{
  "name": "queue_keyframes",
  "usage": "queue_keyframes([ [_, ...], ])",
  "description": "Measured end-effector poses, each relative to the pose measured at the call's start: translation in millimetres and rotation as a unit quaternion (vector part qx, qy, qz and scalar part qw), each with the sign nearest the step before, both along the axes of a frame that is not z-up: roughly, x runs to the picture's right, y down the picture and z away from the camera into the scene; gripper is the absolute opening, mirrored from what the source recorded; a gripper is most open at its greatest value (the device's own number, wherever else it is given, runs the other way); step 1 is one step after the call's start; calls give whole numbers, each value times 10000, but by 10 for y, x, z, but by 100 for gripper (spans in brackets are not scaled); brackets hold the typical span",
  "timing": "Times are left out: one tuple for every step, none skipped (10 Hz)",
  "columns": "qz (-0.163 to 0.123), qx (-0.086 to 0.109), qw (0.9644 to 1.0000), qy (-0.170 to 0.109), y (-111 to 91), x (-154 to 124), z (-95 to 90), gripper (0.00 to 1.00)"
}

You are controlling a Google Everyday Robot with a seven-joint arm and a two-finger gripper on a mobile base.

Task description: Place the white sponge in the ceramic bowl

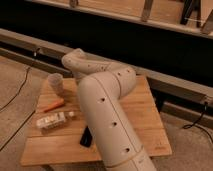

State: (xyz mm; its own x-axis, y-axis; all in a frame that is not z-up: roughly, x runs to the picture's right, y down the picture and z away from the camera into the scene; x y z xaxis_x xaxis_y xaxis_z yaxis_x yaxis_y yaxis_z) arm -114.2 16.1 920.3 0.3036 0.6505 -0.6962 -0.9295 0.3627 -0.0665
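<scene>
My large white arm [107, 112] rises from the bottom of the view, bends at an elbow [122, 80] and reaches back left to a rounded joint [75, 61] over the wooden table [147, 122]. The gripper is not in view; it is hidden past that joint, behind the arm. The white sponge and the ceramic bowl do not show; the arm covers the middle of the table.
On the table's left part stand a pale translucent cup [56, 82], an orange stick-like object [53, 105], a clear white-labelled bottle [52, 121] lying on its side, and a black phone [86, 136] beside the arm. A dark rail wall runs behind. Cables lie on the floor.
</scene>
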Motion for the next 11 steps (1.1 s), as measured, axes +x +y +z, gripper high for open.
queue_keyframes([
  [-64,93,9999,-29,-73,-18,-53,80],
  [-103,185,9997,-76,-140,-42,-114,80],
  [-128,262,9995,-101,-201,-51,-176,80],
  [-137,401,9990,-134,-304,-85,-292,80],
  [-105,463,9988,-123,-357,-79,-356,80],
  [-44,525,9986,-90,-416,-52,-429,80],
  [51,569,9984,-52,-469,-7,-509,80],
  [147,598,9981,-66,-506,20,-587,80],
  [215,618,9978,-96,-525,28,-637,80],
  [319,650,9972,-165,-555,32,-702,80],
  [473,653,9964,-261,-572,22,-762,80],
])
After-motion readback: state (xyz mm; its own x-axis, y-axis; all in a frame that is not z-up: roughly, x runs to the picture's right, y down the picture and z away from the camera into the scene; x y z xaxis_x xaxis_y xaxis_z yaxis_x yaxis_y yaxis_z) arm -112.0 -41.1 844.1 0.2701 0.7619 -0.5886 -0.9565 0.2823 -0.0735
